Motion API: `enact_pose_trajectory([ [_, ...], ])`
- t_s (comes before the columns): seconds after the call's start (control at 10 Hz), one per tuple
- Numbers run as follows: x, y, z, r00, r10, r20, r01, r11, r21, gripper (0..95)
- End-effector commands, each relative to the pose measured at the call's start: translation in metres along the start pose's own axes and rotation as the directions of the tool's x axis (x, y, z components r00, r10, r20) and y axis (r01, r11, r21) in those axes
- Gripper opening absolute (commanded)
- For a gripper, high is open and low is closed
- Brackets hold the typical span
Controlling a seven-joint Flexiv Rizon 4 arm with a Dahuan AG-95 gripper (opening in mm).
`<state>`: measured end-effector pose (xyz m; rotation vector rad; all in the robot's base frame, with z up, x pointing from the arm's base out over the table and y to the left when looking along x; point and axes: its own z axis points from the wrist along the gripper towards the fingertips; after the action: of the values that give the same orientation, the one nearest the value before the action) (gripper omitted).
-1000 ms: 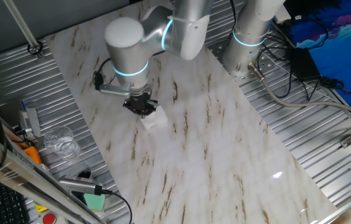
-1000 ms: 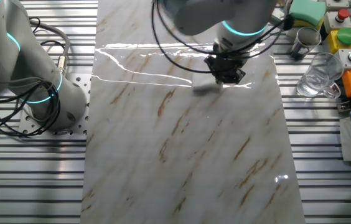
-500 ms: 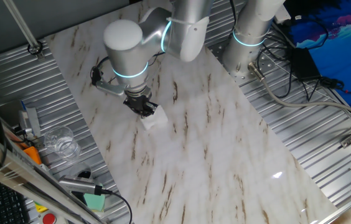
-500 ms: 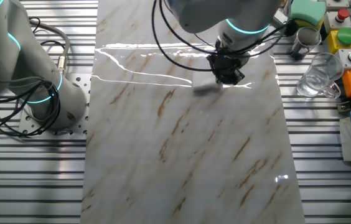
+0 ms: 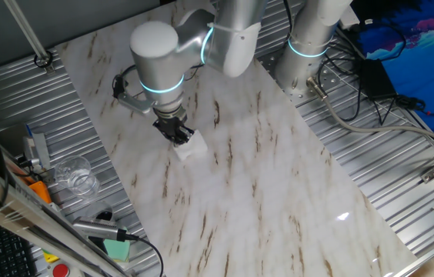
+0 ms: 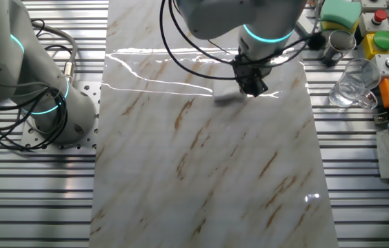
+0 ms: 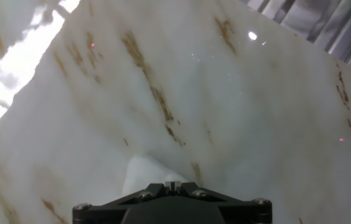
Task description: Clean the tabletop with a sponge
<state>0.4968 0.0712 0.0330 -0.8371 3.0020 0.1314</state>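
The white marble-look tabletop (image 5: 278, 177) with brown veins fills the middle of both fixed views and the hand view (image 7: 256, 112). The small white sponge (image 5: 191, 146) lies on it just under my gripper (image 5: 178, 136); it also shows in the hand view (image 7: 144, 171), partly hidden by the black gripper body. In the other fixed view the gripper (image 6: 254, 85) presses down near the tabletop's (image 6: 201, 151) far right edge, and the sponge is not clearly visible there. The jaws appear closed on the sponge.
A clear glass cup (image 5: 75, 175) and a green block with a metal tool (image 5: 113, 245) sit on the ribbed metal left of the slab; the cup (image 6: 352, 86) and green block (image 6: 339, 12) also show in the other fixed view. A second arm's base (image 6: 50, 103) stands opposite.
The wrist has rotated over the last second, with the gripper staying on the sponge at nearly the same spot.
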Motion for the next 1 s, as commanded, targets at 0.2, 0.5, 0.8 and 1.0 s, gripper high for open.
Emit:
enact_pose_trajectory([
  [0.2,0.0,0.001,0.0,0.999,-0.036,-0.032,0.037,0.999,0.034,0.0],
  [0.5,0.001,-0.001,-0.002,0.998,-0.009,-0.066,0.014,0.997,0.076,0.0],
  [0.8,0.013,-0.022,-0.01,0.997,-0.056,-0.054,0.06,0.996,0.07,0.0],
  [1.0,0.029,-0.043,-0.02,0.994,-0.091,-0.066,0.096,0.993,0.074,0.0],
])
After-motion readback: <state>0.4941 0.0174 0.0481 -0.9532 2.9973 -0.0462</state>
